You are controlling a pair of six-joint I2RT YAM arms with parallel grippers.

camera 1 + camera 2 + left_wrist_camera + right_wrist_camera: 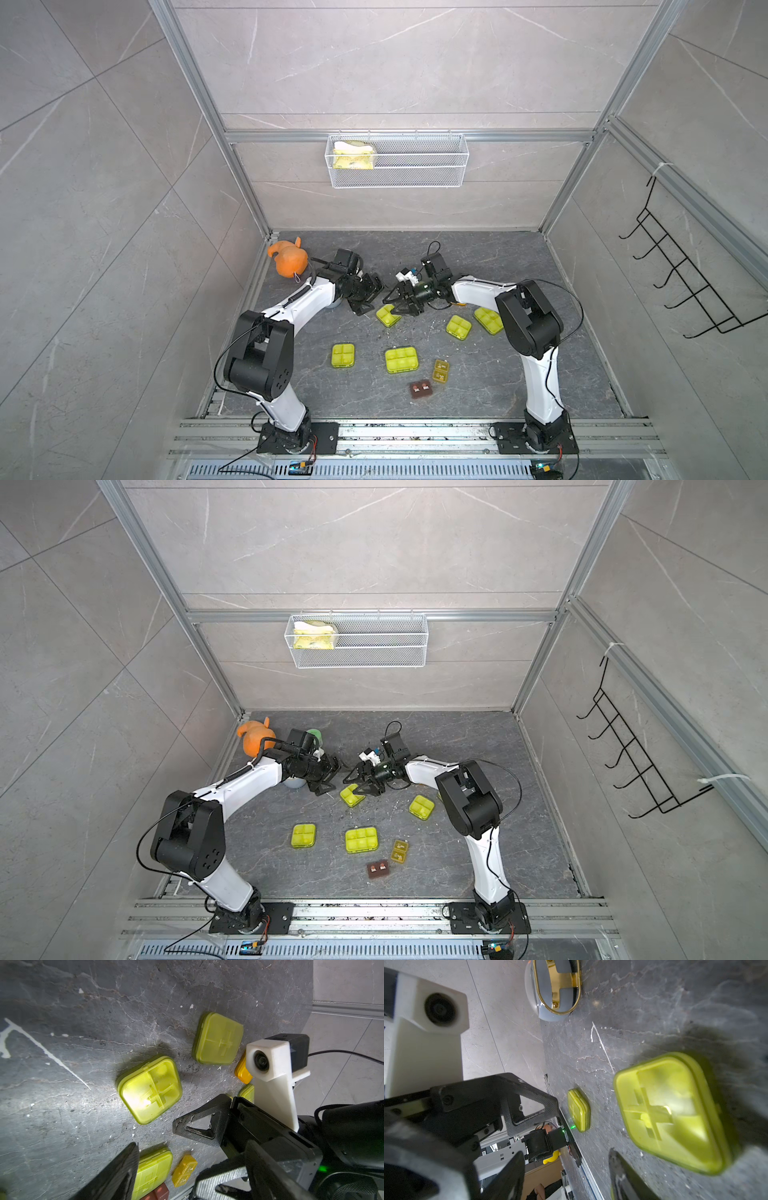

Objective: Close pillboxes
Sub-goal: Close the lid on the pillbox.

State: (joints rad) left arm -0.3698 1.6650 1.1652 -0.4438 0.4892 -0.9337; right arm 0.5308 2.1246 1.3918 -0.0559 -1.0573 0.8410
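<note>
Step in hand, as judged: closing the rear-centre pillbox [386, 316], a yellow-green four-cell box lying flat on the dark stone tabletop [498, 257]. Left gripper [370, 298] hangs just beside it, jaws spread wide and empty. Right gripper [392, 303] hangs over one edge of it, jaws also apart with nothing between them; contact with the lid cannot be confirmed. In the left wrist view this box's lid sits flush all round, so the step looks finished or nearly so.

Other boxes noted in a top view, all with lids apparently down:
- second pillbox [458, 327]
- third pillbox [489, 320]
- square pillbox [343, 355]
- six-cell pillbox [401, 359]
- amber pillbox [440, 370]
- brown pillbox [420, 389]

An orange pillbox [242, 1072] is mostly hidden behind the right arm's camera mount, so its lid state cannot be told.

Next move calls for both grippers to lift clear. Any lid found raised then needs a downward press on its free edge while the other gripper steadies the tray.
</note>
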